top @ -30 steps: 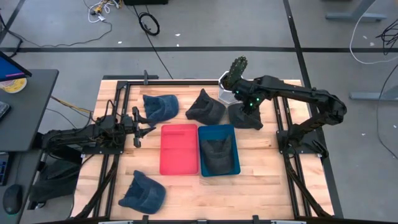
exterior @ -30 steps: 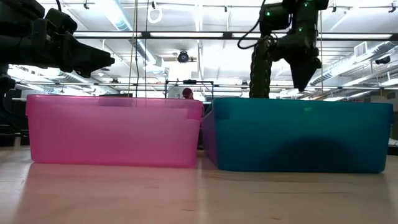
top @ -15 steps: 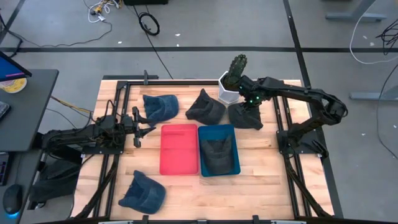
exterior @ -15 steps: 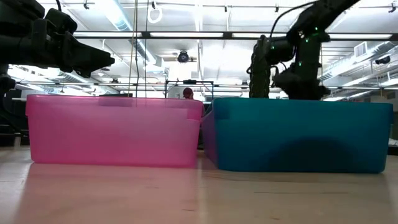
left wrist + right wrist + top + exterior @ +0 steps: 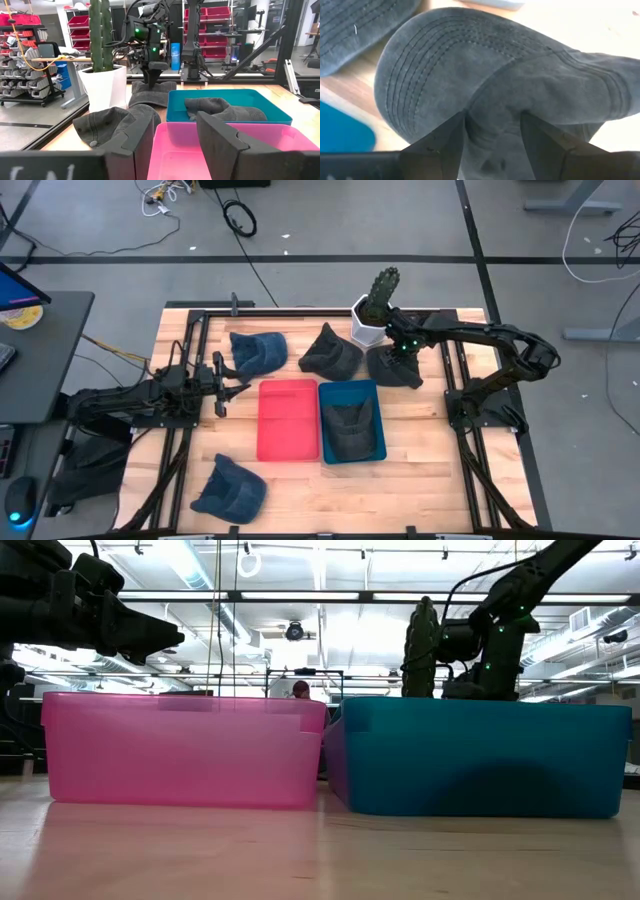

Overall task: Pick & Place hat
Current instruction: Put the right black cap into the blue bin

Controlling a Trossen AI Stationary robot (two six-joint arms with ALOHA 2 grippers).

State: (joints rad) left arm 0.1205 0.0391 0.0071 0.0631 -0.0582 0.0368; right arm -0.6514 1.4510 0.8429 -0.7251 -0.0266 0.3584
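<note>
Right claw: fingers apart, pressed down onto dark grey fabric cap beside teal plastic bin. Left claw: fingers apart, idle above worktop.

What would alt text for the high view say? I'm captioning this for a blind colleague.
Seen from above, the right gripper is down on a dark grey hat beside a potted cactus. The left gripper waits open left of a red bin; the teal bin next to it holds one hat, and three more hats lie on the table.
</note>
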